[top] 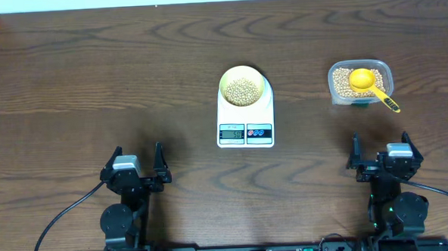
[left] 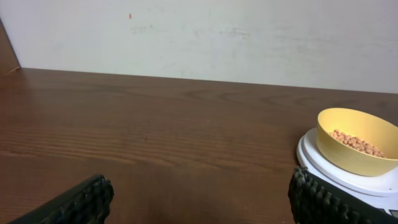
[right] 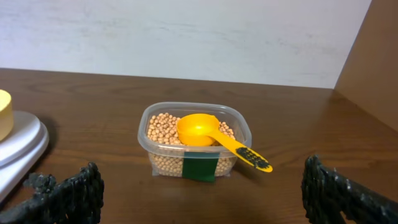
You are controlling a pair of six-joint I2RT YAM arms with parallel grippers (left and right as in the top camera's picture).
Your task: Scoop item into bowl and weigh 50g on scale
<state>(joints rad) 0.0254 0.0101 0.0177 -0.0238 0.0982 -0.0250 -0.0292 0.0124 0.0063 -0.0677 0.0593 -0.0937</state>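
A pale-yellow bowl (top: 243, 86) holding tan beans (top: 243, 90) stands on the white scale (top: 245, 132) at the table's middle; its display is lit but unreadable. The bowl (left: 356, 149) and beans (left: 357, 142) also show in the left wrist view, on the scale (left: 339, 175). A clear tub (top: 361, 82) of beans with a yellow scoop (top: 367, 82) resting in it sits at the right, also in the right wrist view (right: 194, 143). My left gripper (top: 138, 167) is open and empty near the front edge. My right gripper (top: 380, 150) is open and empty, in front of the tub.
The scoop's handle (right: 245, 153) sticks out over the tub's front right rim. The scale's edge (right: 18, 146) shows at the left of the right wrist view. A wall stands behind the table's far edge.
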